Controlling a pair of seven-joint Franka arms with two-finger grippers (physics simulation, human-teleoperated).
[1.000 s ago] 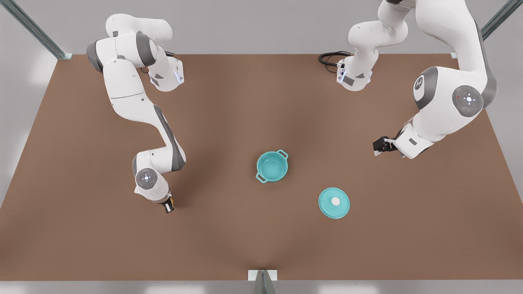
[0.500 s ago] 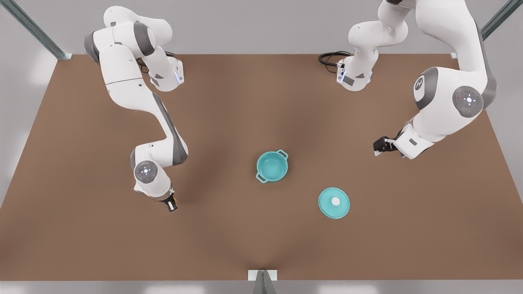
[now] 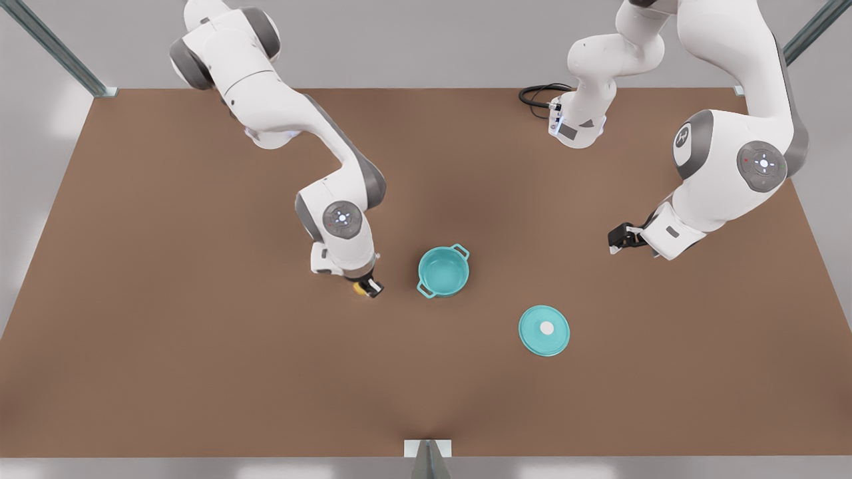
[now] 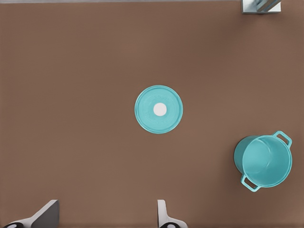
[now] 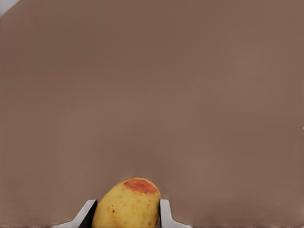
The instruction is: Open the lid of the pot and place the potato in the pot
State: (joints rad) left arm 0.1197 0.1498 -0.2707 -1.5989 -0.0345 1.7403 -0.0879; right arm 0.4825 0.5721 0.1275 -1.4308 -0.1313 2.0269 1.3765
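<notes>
Front view, near edge first: I see the lid (image 3: 544,330) lying flat on the bench (image 3: 200,372), knob up, apart from the pot (image 3: 443,271). Pot uncovered. Just beside it, toward that view's left, my right gripper (image 3: 367,287) hangs clenched around the potato (image 3: 361,288). Farther back, left gripper (image 3: 618,238) waits with fingers spread, holding nothing.

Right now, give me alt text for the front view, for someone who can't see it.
The right gripper holds the potato just beside the open teal pot, on the front view's left. The pot lid lies flat on the brown table; the left gripper waits, open, at the front view's right.
</notes>
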